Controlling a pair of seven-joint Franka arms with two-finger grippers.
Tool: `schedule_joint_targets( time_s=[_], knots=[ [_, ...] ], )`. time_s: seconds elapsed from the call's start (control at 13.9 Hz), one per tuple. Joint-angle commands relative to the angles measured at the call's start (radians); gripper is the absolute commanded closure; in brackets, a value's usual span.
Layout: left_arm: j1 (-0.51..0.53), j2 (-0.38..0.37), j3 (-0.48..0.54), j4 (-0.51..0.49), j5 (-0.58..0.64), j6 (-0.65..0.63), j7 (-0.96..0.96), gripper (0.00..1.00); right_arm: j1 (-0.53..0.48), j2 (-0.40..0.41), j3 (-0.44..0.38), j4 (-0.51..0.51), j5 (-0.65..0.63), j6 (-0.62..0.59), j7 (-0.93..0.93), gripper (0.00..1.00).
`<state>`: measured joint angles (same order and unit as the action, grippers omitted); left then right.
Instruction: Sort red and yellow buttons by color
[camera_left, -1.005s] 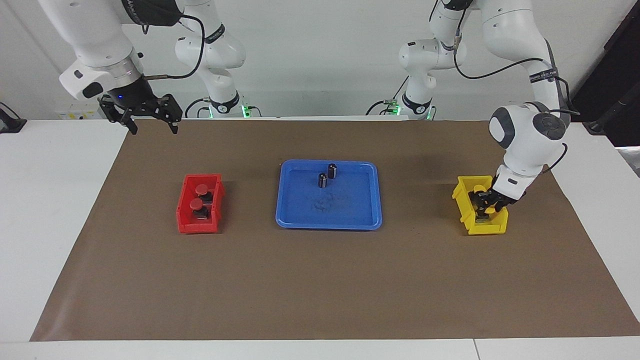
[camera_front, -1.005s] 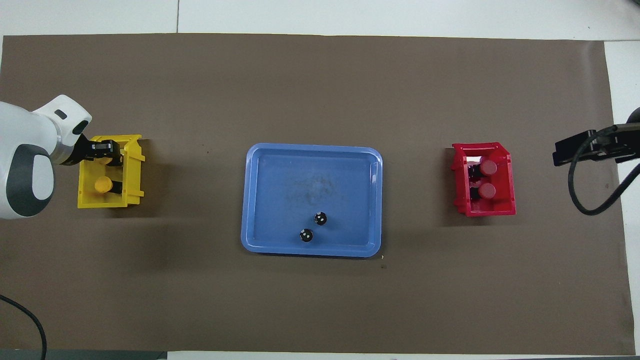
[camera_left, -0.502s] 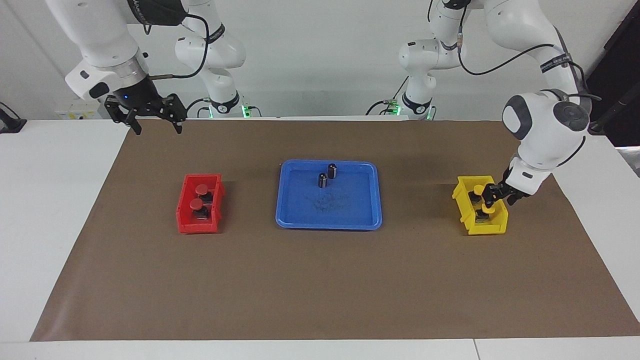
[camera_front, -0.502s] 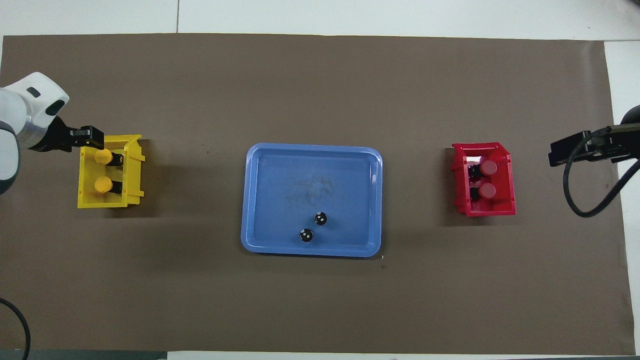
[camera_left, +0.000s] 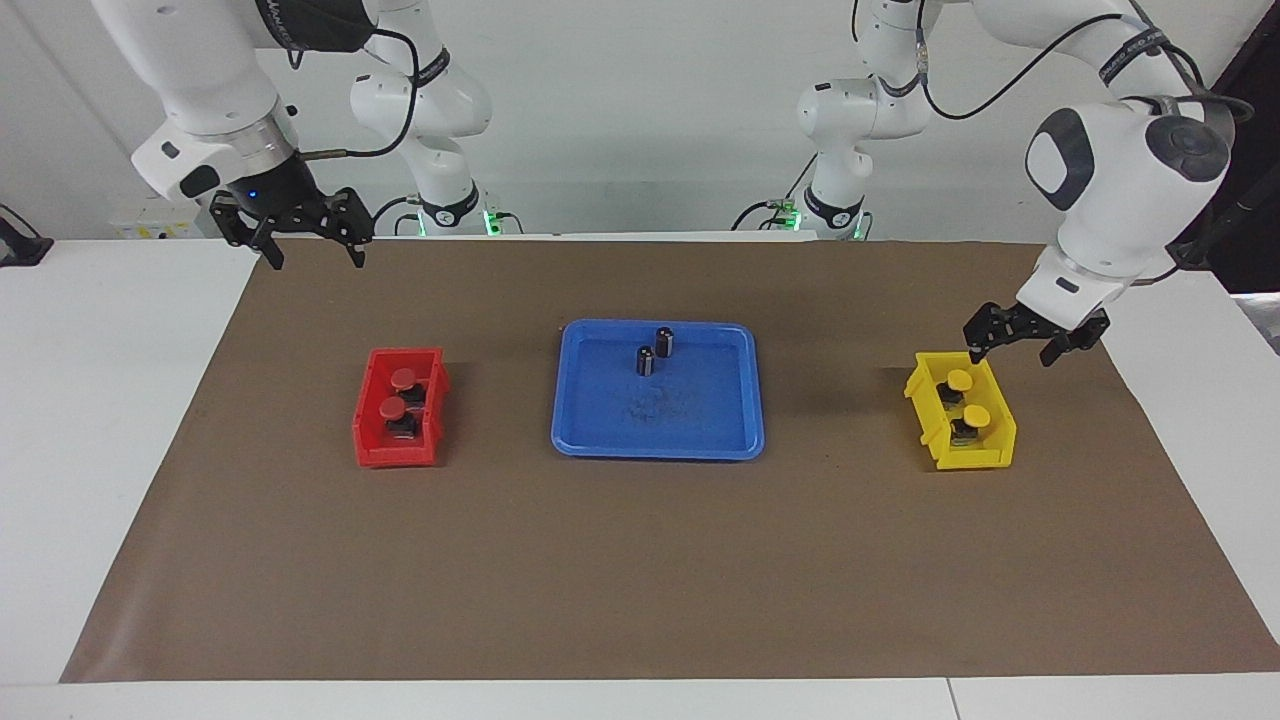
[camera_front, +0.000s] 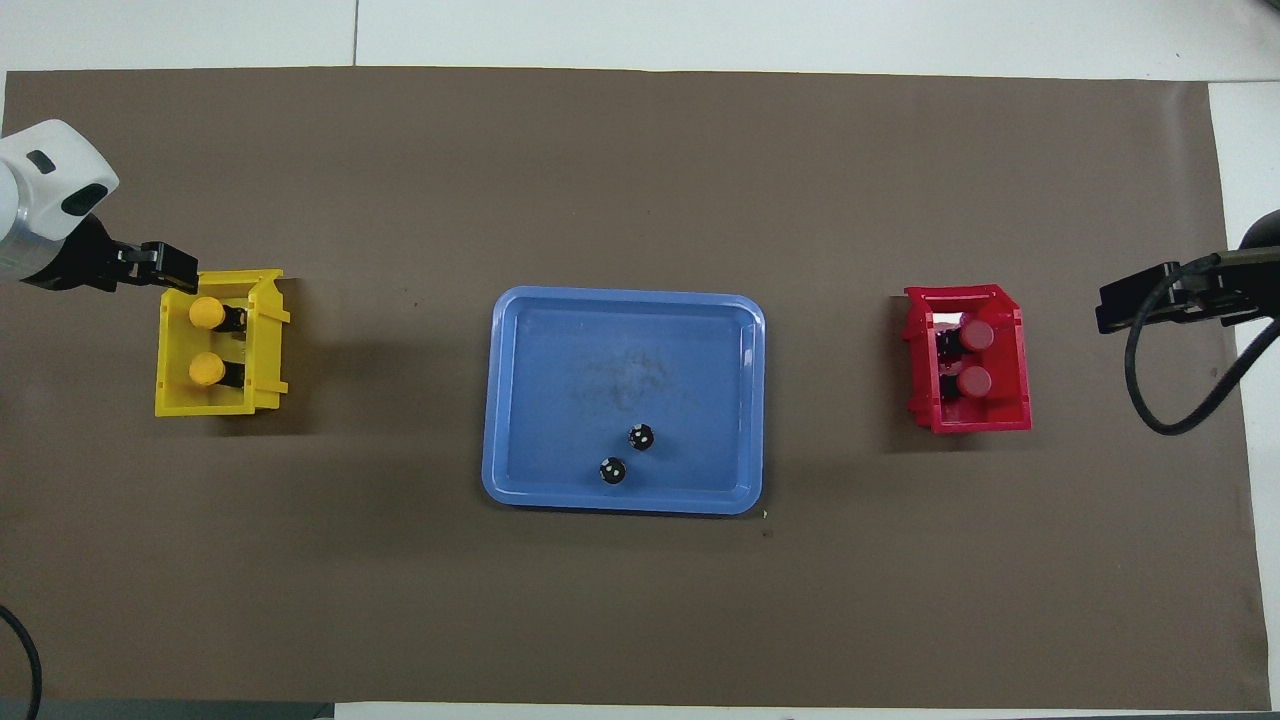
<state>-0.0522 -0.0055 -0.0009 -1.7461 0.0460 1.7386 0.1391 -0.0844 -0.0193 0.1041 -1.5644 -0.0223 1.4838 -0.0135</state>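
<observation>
Two yellow buttons (camera_left: 959, 379) (camera_left: 977, 413) lie in the yellow bin (camera_left: 975, 460); they also show in the overhead view (camera_front: 206, 313) (camera_front: 206, 370). Two red buttons (camera_left: 403, 378) (camera_left: 392, 408) lie in the red bin (camera_left: 395, 455), and show from overhead as well (camera_front: 977, 334) (camera_front: 973, 380). My left gripper (camera_left: 1012, 350) hangs open and empty well above the yellow bin (camera_front: 205, 405), clear of the buttons. My right gripper (camera_left: 313, 260) is open and empty, raised over the mat's edge at the right arm's end, where it waits.
A blue tray (camera_left: 655, 440) sits mid-table between the bins. Two small dark capless cylinders (camera_left: 665, 341) (camera_left: 646, 360) stand in it, on its side nearer to the robots. A brown mat (camera_left: 640, 560) covers the table.
My left gripper was down in the yellow bin at a yellow button; it has let go and risen out of the bin. Both yellow buttons now lie uncovered. The right gripper barely shifted.
</observation>
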Motion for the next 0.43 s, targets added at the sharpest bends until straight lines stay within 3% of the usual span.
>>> schedule_joint_targets(
  time_s=[0.0, 0.22, 0.36],
  knots=[
    [-0.006, -0.068, -0.007, 0.005, -0.026, -0.088, 0.014, 0.0, -0.008, -0.019, 0.0, -0.023, 0.016, 0.012, 0.001, 0.0],
    [-0.006, -0.071, -0.005, 0.111, -0.041, -0.241, 0.017, 0.0, -0.008, -0.019, 0.0, -0.023, 0.016, 0.012, 0.003, 0.0],
    [-0.006, -0.088, -0.007, 0.117, -0.043, -0.264, 0.025, 0.0, -0.009, -0.019, 0.0, -0.023, 0.016, 0.01, 0.003, 0.0]
  ],
)
